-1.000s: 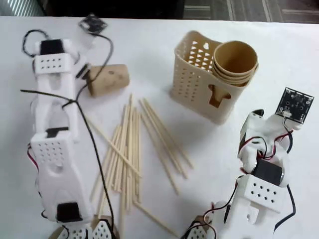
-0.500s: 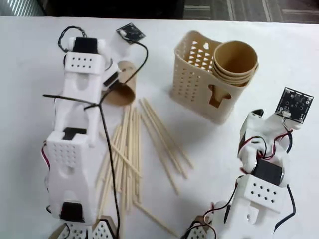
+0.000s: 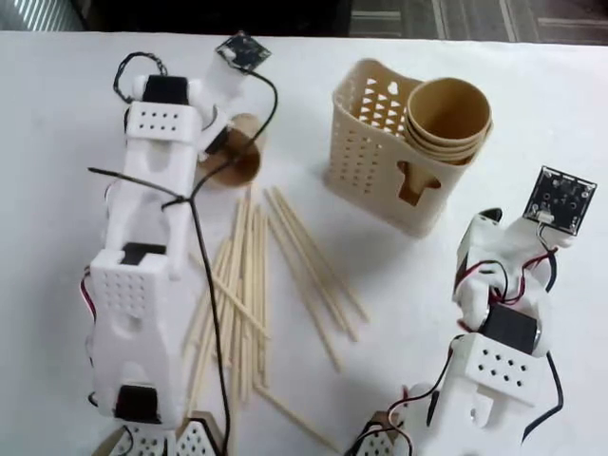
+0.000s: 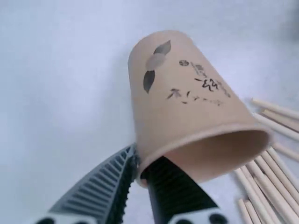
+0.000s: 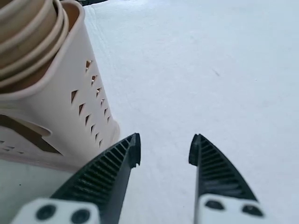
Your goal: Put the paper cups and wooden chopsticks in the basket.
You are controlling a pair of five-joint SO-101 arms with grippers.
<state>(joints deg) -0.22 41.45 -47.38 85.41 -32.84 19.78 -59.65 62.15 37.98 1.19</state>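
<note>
**A:** What does the left gripper (image 4: 138, 170) have?

**B:** It is clamped on the rim of a brown paper cup (image 4: 187, 107). The black finger (image 4: 173, 186) is inside the mouth and the ribbed grey one is outside against the wall, so the gap is only as wide as the cup's wall.

**A:** Any writing on the cup?

**B:** There are two dark leaf shapes and a few short lines of dark print on the side.

**A:** Which way does it point?

**B:** It is tilted, with its base away from the gripper and its open mouth towards the wrist. From the high view, the cup (image 3: 237, 157) is under the left gripper (image 3: 223, 142), and its mouth faces the pale wooden chopsticks (image 3: 252, 285). I cannot tell whether it touches the white counter (image 3: 304, 104).

**A:** And the chopsticks?

**B:** They lie flat in a loose fan between the arms. Most run lengthwise from the near edge to the far edge, and a few cross on the slant. Their ends (image 4: 271, 172) come close to the cup's mouth.

**A:** The right gripper (image 5: 163, 149)?

**B:** Its fingers are spread apart and hold nothing. It is over bare counter, just beside the cream perforated plastic basket (image 5: 70, 107).

**A:** What's in the basket (image 3: 375, 152)?

**B:** A stack of brown paper cups (image 3: 448, 119) stands upright in one end, mouths up.
</note>
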